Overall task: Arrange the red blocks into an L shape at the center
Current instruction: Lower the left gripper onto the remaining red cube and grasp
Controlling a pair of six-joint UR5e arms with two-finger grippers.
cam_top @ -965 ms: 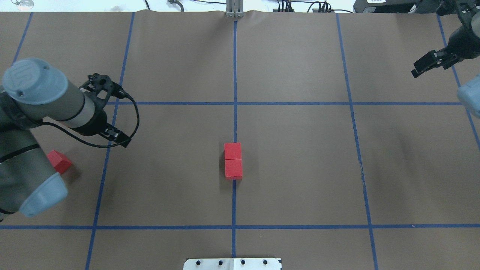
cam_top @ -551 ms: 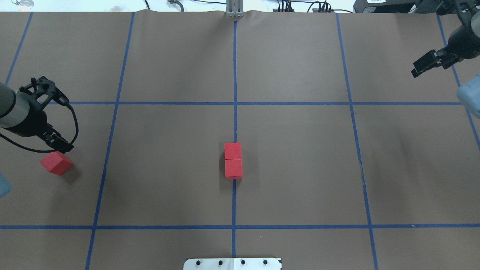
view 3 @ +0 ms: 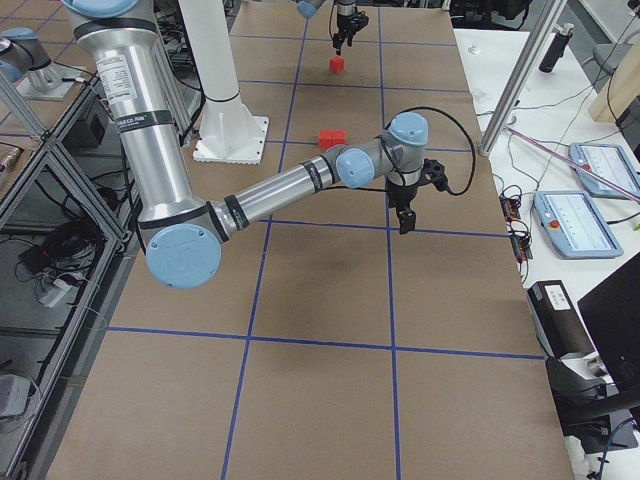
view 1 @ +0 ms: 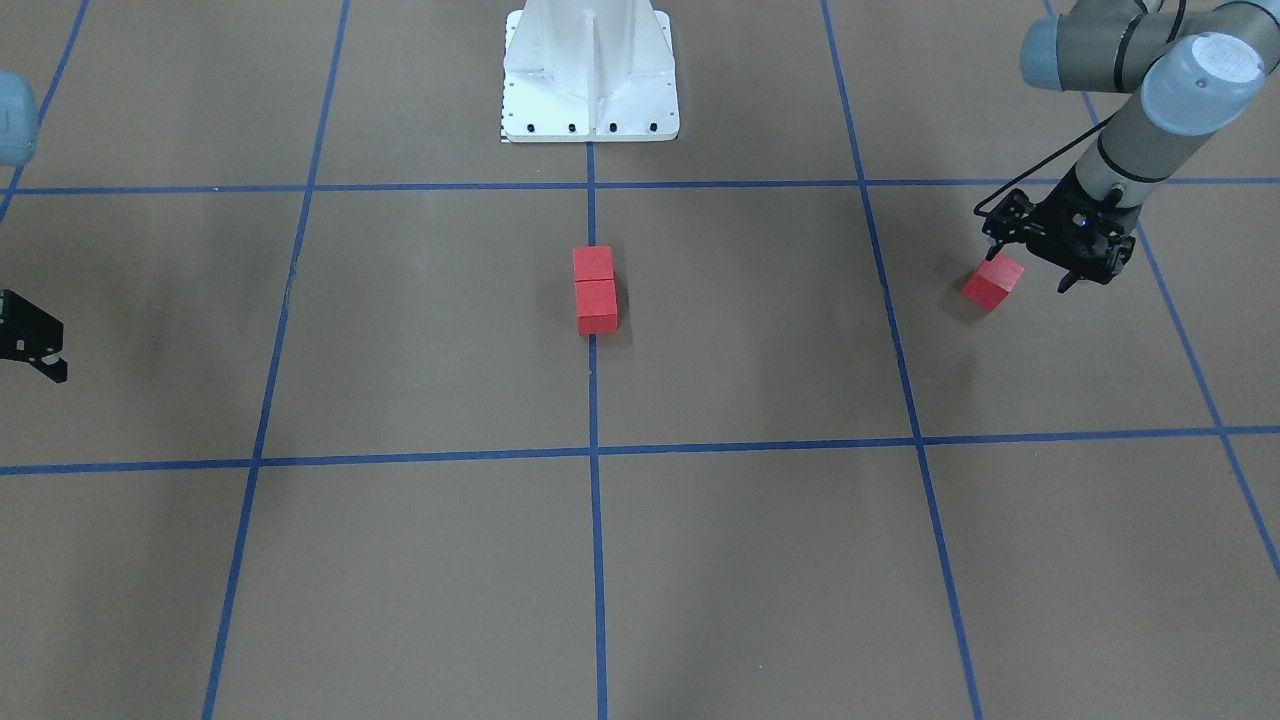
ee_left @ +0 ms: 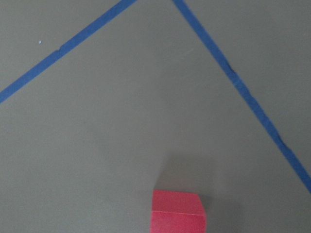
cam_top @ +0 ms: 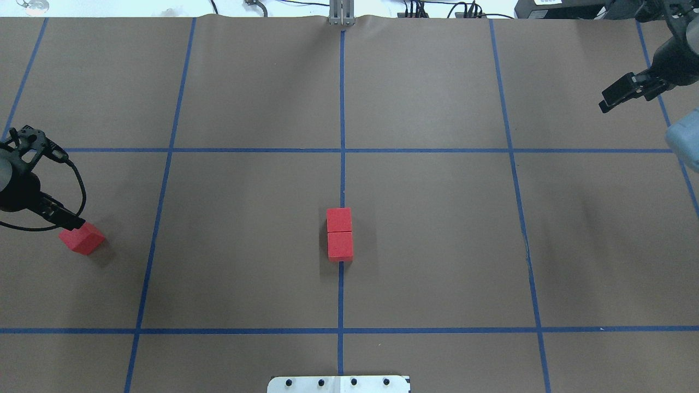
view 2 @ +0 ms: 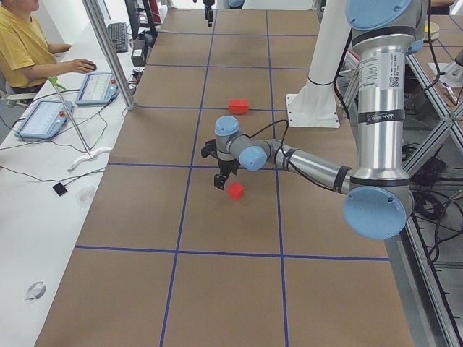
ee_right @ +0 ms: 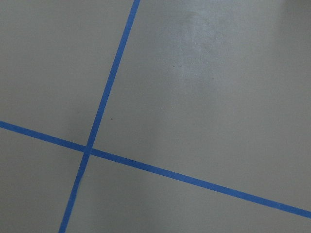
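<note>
Two red blocks (cam_top: pixel 339 233) lie touching end to end on the blue centre line (cam_top: pixel 341 295) of the brown floor, also in the front view (view 1: pixel 595 291). The third red block (cam_top: pixel 82 238) lies alone far left, turned at an angle. It also shows in the front view (view 1: pixel 992 283) and at the bottom of the left wrist view (ee_left: pixel 177 216). My left gripper (cam_top: pixel 75 222) hovers just beside and above this block, is wide open and holds nothing. My right gripper (cam_top: pixel 605 103) hangs far right, wide open and empty.
The white robot base (cam_top: pixel 338 383) stands at the near edge on the centre line. Blue tape lines (cam_top: pixel 426 150) divide the brown floor into large squares. An operator sits at a side desk with tablets (view 2: pixel 29 43), off the floor.
My left arm has swung left, so its gripper moved from over the blue line to beside the lone block. The blocks and the right arm have not moved.
</note>
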